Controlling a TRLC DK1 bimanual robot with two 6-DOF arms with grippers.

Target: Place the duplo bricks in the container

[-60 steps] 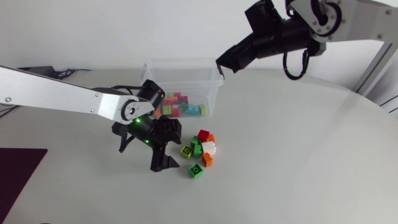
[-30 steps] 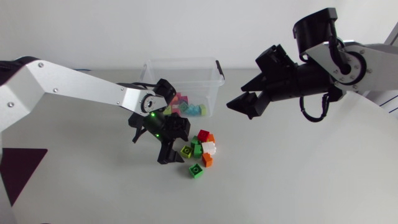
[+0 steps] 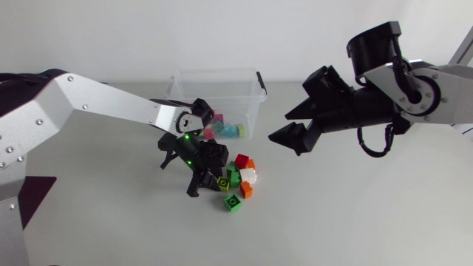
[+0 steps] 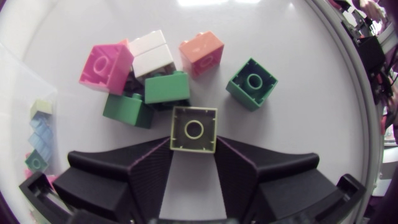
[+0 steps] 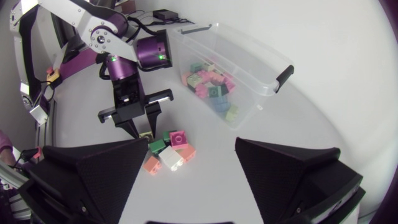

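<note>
Your left pincer stands part open, its two tips flanking the near end of a yellow-green brick that lies flat on the table. I see no firm squeeze yet (the tips sit at the brick's corners, no more). Over the past second this arm has sunk and shifted only a little at the edge of the pile, so the grasp looks lined up and closing is likely your next step.

Just ahead of that brick lie the other loose ones, bunched and touching. A single green brick sits a little apart from them.

Your right pincer is wide open and holds nothing. It has swung away from above the container and now hovers over the table on the pile's other side, which leaves the box mouth free for the left arm's drop. The container already holds several bricks, and about half a dozen are still out on the table.
</note>
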